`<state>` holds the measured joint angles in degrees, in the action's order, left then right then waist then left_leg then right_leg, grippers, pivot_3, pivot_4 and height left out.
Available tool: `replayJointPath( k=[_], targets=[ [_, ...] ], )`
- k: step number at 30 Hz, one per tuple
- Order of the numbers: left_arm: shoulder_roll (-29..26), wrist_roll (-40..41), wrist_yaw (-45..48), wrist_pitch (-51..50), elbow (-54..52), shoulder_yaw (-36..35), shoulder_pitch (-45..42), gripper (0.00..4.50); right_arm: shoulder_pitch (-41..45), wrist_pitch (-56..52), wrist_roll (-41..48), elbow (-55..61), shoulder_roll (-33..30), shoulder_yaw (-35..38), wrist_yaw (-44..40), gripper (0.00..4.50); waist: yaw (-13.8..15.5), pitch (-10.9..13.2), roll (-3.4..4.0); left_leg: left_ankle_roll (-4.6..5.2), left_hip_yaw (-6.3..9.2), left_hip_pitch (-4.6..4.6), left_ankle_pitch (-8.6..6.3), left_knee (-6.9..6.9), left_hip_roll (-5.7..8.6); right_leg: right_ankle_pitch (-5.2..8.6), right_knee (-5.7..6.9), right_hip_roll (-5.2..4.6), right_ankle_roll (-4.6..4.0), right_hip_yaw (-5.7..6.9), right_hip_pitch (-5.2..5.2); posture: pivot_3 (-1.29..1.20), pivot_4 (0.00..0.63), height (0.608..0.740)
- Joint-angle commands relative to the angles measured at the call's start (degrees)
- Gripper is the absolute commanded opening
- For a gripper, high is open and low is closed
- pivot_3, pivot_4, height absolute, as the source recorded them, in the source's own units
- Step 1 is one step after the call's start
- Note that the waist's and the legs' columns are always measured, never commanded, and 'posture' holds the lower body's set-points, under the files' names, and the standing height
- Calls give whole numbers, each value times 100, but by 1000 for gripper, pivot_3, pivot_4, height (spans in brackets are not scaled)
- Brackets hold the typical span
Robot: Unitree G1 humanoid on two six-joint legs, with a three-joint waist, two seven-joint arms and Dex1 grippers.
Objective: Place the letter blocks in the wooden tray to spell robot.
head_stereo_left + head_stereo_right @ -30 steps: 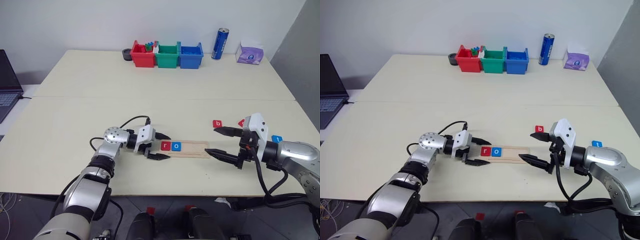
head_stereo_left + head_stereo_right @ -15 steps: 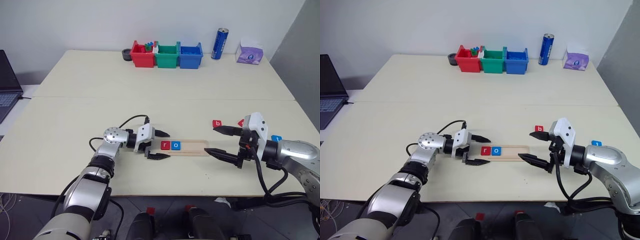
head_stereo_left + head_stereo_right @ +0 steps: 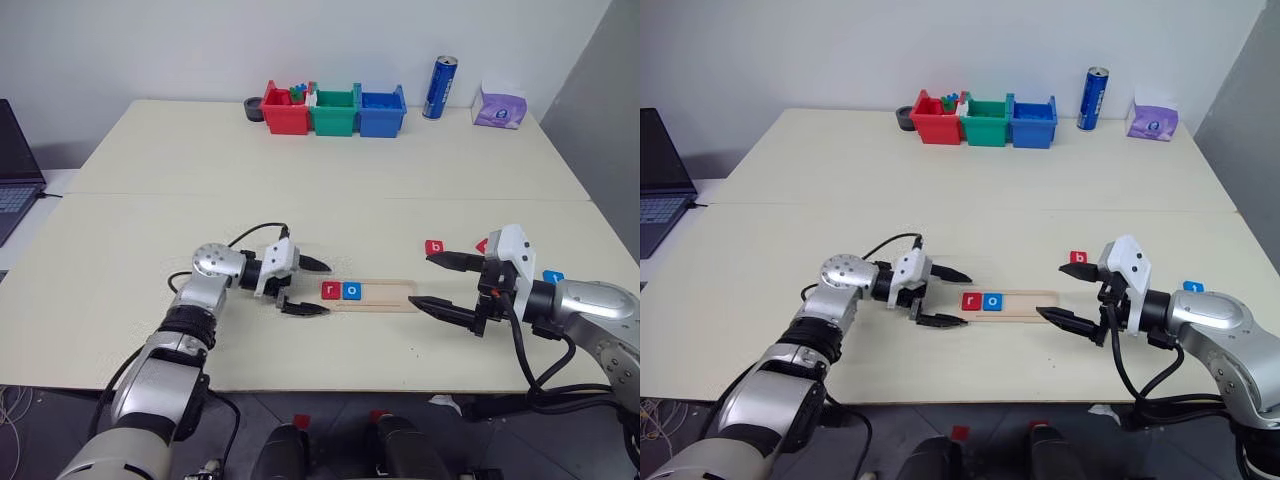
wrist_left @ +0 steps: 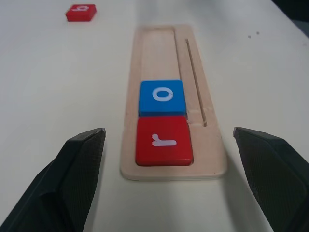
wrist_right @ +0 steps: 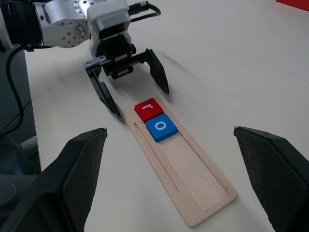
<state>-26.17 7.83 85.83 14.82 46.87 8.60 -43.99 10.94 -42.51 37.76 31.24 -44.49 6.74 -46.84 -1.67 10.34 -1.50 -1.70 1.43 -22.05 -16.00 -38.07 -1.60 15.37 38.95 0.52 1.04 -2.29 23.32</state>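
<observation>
The wooden tray (image 3: 385, 296) lies near the table's front edge. At its left end sit a red r block (image 3: 331, 290) and, touching it, a blue o block (image 3: 352, 291). The remainder of the groove is bare. My left gripper (image 3: 324, 289) is open and empty at that left end, one fingertip on each side of the r block (image 4: 164, 140). My right gripper (image 3: 421, 280) is open and empty at the tray's right end. A red b block (image 3: 434, 247) lies loose behind it. Another red block (image 3: 483, 244) peeks out behind the right hand, and a blue t block (image 3: 553, 276) lies further right.
Red (image 3: 286, 108), green (image 3: 334, 112) and blue (image 3: 382, 112) bins stand in a row at the table's far edge. Beside them are a blue can (image 3: 441, 87) and a purple tissue pack (image 3: 499, 105). A laptop (image 3: 15, 165) sits off the left side.
My left gripper has drawn back to the left and lifted slightly from the tray's end, staying open. The right gripper and the blocks have not moved.
</observation>
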Motion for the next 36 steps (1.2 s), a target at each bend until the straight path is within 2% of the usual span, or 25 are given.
replayJointPath(
  k=[1, 3, 6, 10, 13, 17, 22, 36],
  targets=[
    [-243, 377, 29, -767, -753, -280, -22, 4483, 58, 10, 119, 124, 52, 144, 133, 4500, -2, 0, 0, 0, 0, 0, 0, 0, 0, 2, 0, 0, 3, 0, 0, 0, 150, 740],
    [-302, 523, -115, -1141, -1177, -391, 67, 4483, 47, -49, 114, 124, 132, 162, 319, 4500, 0, 0, 0, 0, 0, 0, 0, 0, -1, 2, 0, 0, 4, 0, 0, 0, 150, 740],
    [-237, 641, -596, -1506, -1944, -518, 343, 4483, 167, 97, -680, -155, 428, -82, 1188, 4500, 2, 0, 0, 0, 2, 0, 0, 0, -2, -1, 1, -2, -1, -2, 0, 0, 150, 740],
    [30, 686, -1489, -1984, -3304, -495, 1001, 4483, 460, -231, -1789, -762, 1258, -230, 3011, 4500, 2, -1, 1, -2, 4, 3, 1, -2, -4, -8, 5, -8, -13, -15, 0, 0, 150, 740],
    [169, 608, -1895, -2158, -4049, -347, 1449, 4483, 558, -603, -2163, -918, 1834, -352, 3750, 4500, 4, -1, 1, -3, 5, 0, 1, 1, -9, -11, 7, -12, -19, -25, 3, 0, 150, 740],
    [329, 635, -2391, -2380, -4506, -323, 1760, 4483, 680, -898, -2486, -1022, 2610, -545, 4434, 4500, -3, -2, 4, -3, 5, -3, 2, 5, -7, -12, 10, -10, -20, -23, 9, 0, 150, 740],
    [475, 657, -2951, -2569, -4777, -367, 1892, 4483, 916, -1120, -2710, -1173, 3331, -531, 4943, 4500, -2, -3, 5, -3, 4, -1, 2, 3, -5, -12, 10, -10, -21, -23, 9, 0, 150, 740],
    [455, 768, -3151, -2747, -5063, -245, 1993, 4483, 1190, -1040, -3174, -1893, 3947, -370, 5496, 4500, -8, -3, 6, -3, 1, -4, 1, 5, -2, -12, 6, -11, -21, -22, 10, 0, 150, 740]
  ],
)
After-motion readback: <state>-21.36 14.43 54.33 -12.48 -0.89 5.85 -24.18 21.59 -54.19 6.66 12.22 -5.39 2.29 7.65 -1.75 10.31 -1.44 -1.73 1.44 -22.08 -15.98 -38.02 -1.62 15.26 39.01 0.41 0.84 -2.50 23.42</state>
